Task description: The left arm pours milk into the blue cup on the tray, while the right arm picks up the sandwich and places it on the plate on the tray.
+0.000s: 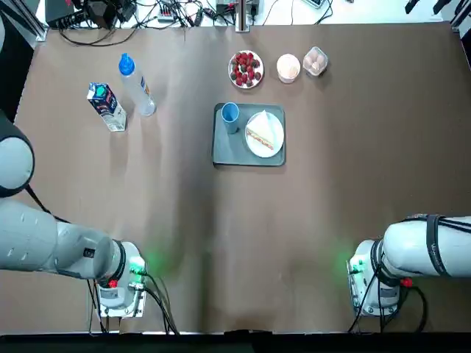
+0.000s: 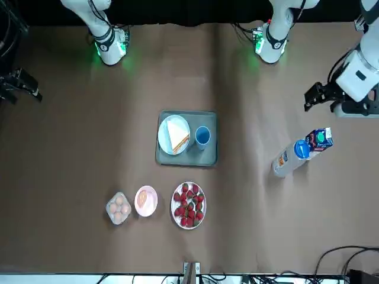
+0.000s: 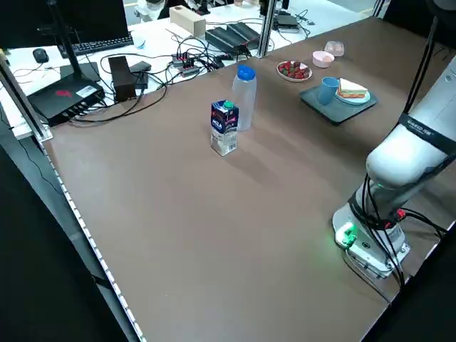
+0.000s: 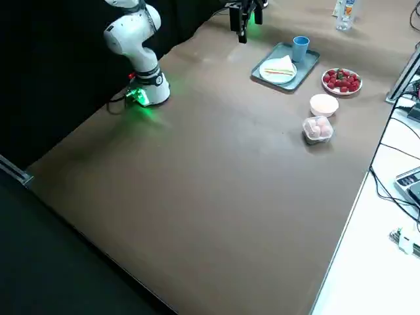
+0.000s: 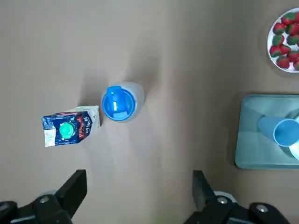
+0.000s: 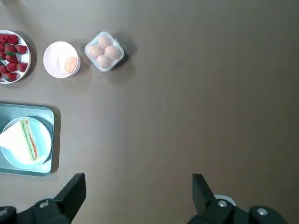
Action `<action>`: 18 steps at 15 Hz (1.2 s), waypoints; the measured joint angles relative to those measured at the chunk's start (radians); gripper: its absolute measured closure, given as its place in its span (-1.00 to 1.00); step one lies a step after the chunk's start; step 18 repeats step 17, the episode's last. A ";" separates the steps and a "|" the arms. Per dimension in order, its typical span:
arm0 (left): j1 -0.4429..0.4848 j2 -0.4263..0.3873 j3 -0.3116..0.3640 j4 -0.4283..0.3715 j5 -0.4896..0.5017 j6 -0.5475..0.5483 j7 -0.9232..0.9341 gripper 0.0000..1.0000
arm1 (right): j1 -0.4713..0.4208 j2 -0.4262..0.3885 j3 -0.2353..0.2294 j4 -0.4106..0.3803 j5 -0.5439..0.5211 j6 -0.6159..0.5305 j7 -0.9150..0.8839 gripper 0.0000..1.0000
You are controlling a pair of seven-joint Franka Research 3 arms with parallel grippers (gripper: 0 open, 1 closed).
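A robotics lab: beyond the wide brown-covered table (image 3: 178, 206) lie a black keyboard (image 3: 96, 45), a black power strip (image 3: 239, 34) and tangled black cables (image 3: 182, 64) (no kitchen fittings).

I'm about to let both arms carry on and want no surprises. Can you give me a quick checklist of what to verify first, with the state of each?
1. Sandwich on the plate on the tray: ok, already lying there.
2. Blue cup upright on the tray: ok.
3. Milk in the cup: cannot tell.
4. Milk carton upright on the table, beside the bottle: ok, untouched.
5. Left hand open and empty, high over the carton and bottle: ok.
6. Right hand open and empty, high over bare table beside the tray: ok.
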 joint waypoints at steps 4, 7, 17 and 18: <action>0.013 0.002 0.002 0.000 -0.005 0.003 0.006 -0.99 | 0.000 0.000 0.001 0.002 -0.001 0.008 -0.001 -1.00; 0.013 0.008 0.002 0.000 -0.005 0.003 -0.009 -0.99 | 0.000 0.000 0.003 0.003 -0.001 0.008 -0.001 -1.00; 0.008 0.029 0.003 0.000 -0.005 -0.010 -0.073 -0.99 | 0.003 0.000 0.012 0.004 -0.023 -0.003 -0.002 -1.00; 0.008 0.029 0.003 0.000 -0.005 -0.010 -0.073 -0.99 | 0.003 0.000 0.012 0.004 -0.023 -0.003 -0.002 -1.00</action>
